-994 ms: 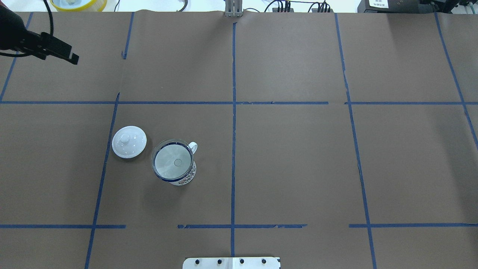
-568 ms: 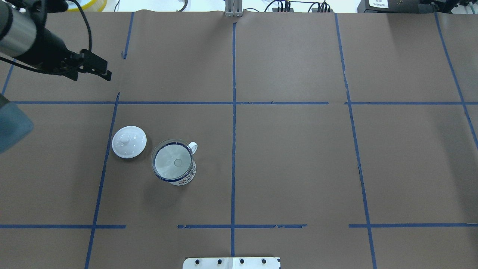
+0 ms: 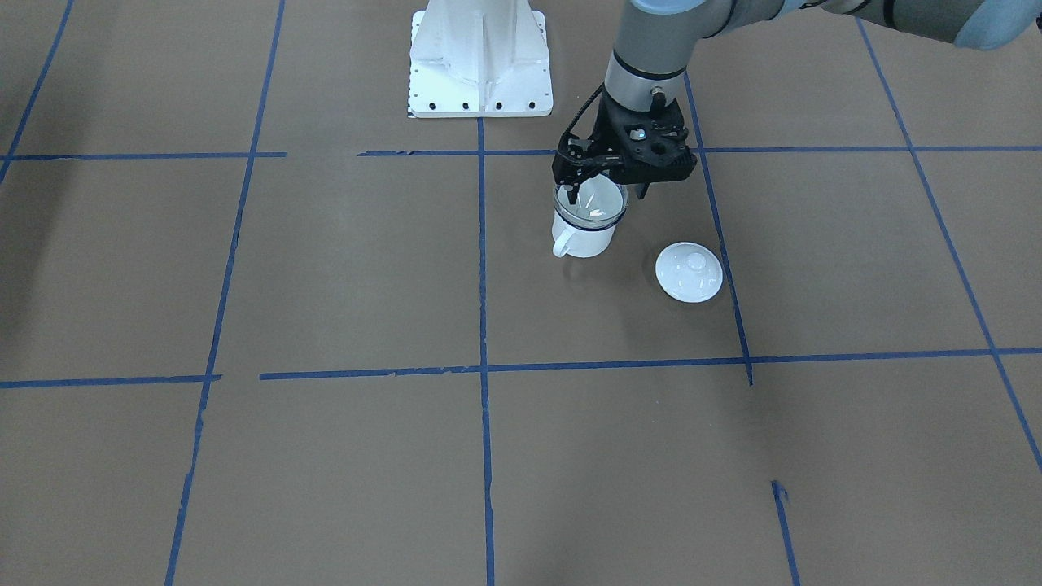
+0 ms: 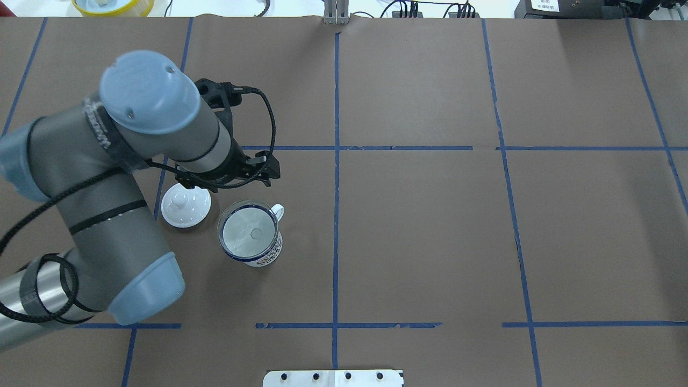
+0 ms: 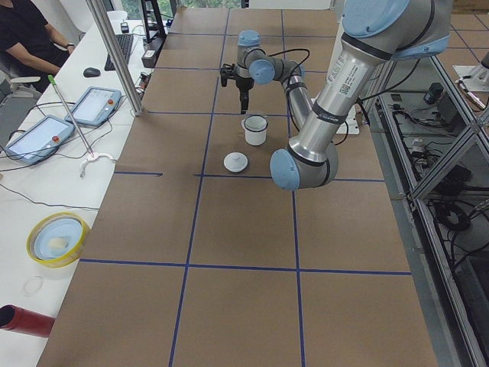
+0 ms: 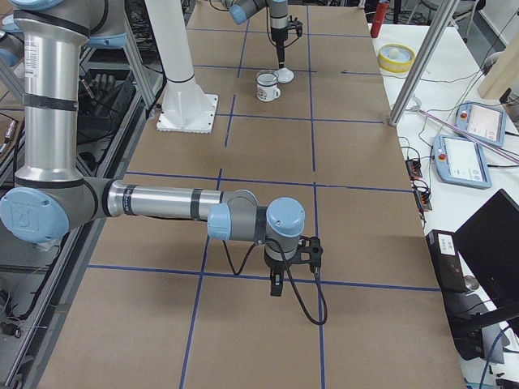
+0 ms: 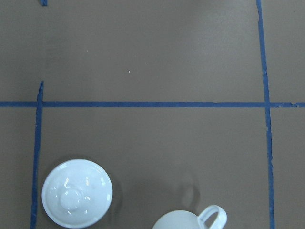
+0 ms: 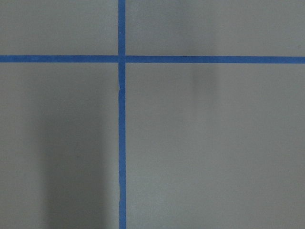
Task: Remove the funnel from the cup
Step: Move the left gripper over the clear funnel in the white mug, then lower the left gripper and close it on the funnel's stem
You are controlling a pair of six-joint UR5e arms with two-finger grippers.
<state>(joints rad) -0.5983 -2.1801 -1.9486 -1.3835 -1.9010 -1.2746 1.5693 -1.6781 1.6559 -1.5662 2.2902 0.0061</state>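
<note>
The cup (image 4: 269, 257), a white mug with a dark blue rim, stands upright left of the table's middle. The clear funnel (image 4: 242, 236) sits in its mouth. Both show in the front view, the cup (image 3: 580, 238) below the funnel (image 3: 601, 203). The cup's handle shows at the bottom edge of the left wrist view (image 7: 213, 217). My left gripper (image 3: 580, 194) hangs above the cup's rim with fingers wide apart, holding nothing. My right gripper (image 6: 276, 285) shows only in the exterior right view, far from the cup; it is open.
A round white lid with a knob (image 4: 185, 208) lies on the table beside the cup, partly under my left wrist; it also shows in the front view (image 3: 689, 273) and the left wrist view (image 7: 77, 192). Blue tape lines cross the brown table cover.
My left arm has swung in from the far left corner to above the cup and lid. The cup, funnel and lid have not moved.
</note>
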